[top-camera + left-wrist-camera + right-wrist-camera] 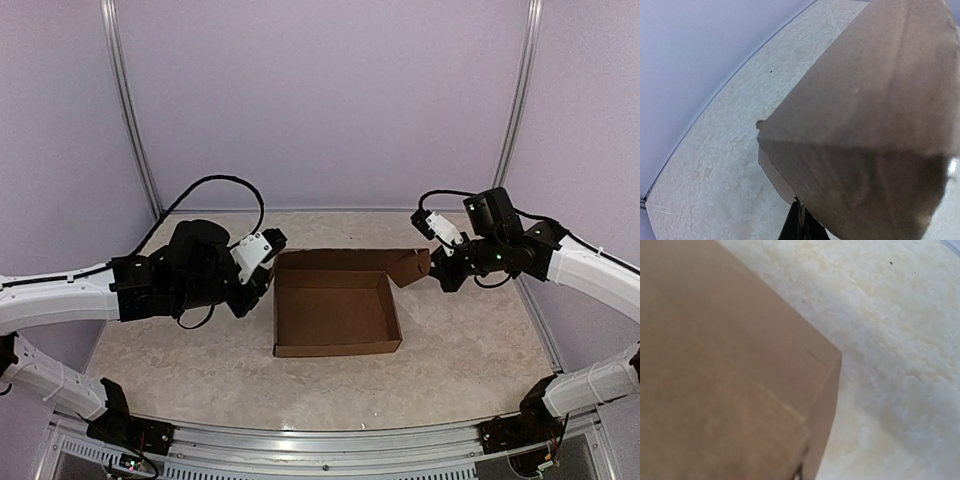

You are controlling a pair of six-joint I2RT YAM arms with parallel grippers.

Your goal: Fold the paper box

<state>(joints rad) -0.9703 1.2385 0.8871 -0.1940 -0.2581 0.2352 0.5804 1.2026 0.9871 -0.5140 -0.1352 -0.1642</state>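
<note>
Open brown paper box [338,305] lies on the table [450,350]. Left gripper [268,268] pinches its wall at ten o'clock; right gripper [432,262] is clamped on the raised flap [408,266] at two o'clock.

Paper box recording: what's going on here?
Two robot arms are folding the paper box, which sits in the middle of the table as an open tray with its walls up. The left gripper is shut on its far-left corner. The right gripper is shut on a loose flap at the far-right corner.
</note>
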